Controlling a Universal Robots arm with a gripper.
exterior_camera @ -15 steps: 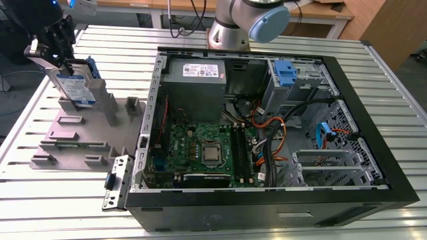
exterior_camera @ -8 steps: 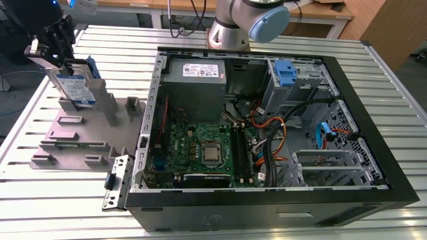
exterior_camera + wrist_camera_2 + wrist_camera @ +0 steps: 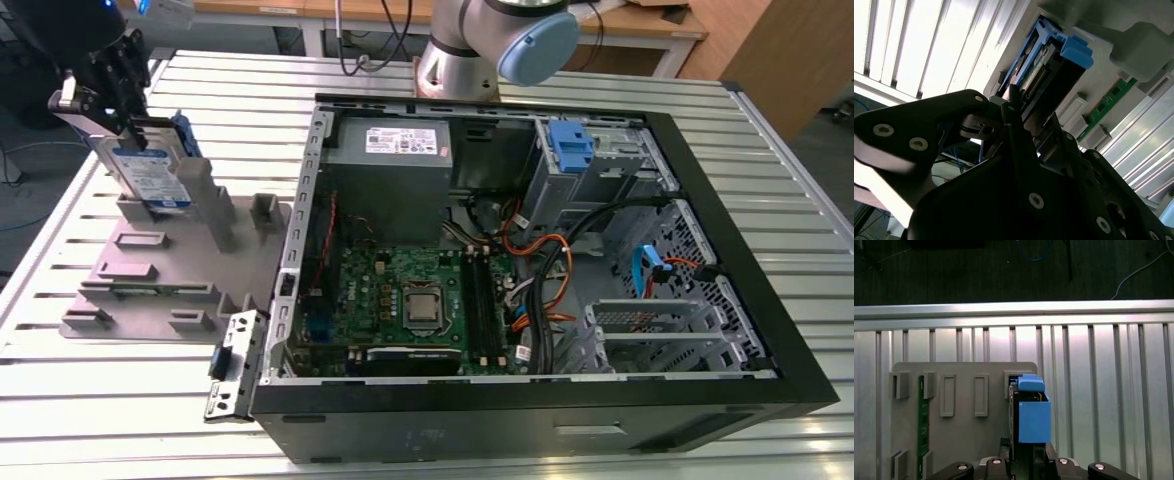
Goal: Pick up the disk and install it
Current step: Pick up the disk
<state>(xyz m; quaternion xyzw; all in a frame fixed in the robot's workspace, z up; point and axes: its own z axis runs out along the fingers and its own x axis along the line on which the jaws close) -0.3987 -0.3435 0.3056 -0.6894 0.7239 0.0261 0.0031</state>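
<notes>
Disk (image 3: 150,172): upright on edge at far end of holder (image 3: 174,262), on the exterior view's left, well apart from computer case (image 3: 747,330).
Jaws: narrow, clamped across top edge of disk, one each side.
Wrist views: disk (image 3: 1033,415) edge-on in first wrist view, blue rail frame toward camera; disk (image 3: 1051,75) straddled by jaws in second wrist view.
Lift: not clear of holder slot, seated between posts.
Holder: grey, on slatted surface (image 3: 120,400), just beside case; green board (image 3: 922,425) in another slot.
Case: side open, drive bay (image 3: 614,150) with blue latch (image 3: 571,148) at far corner.
Progress: grasp looks made; carry to case and install not yet done, judging by disk's place.
</notes>
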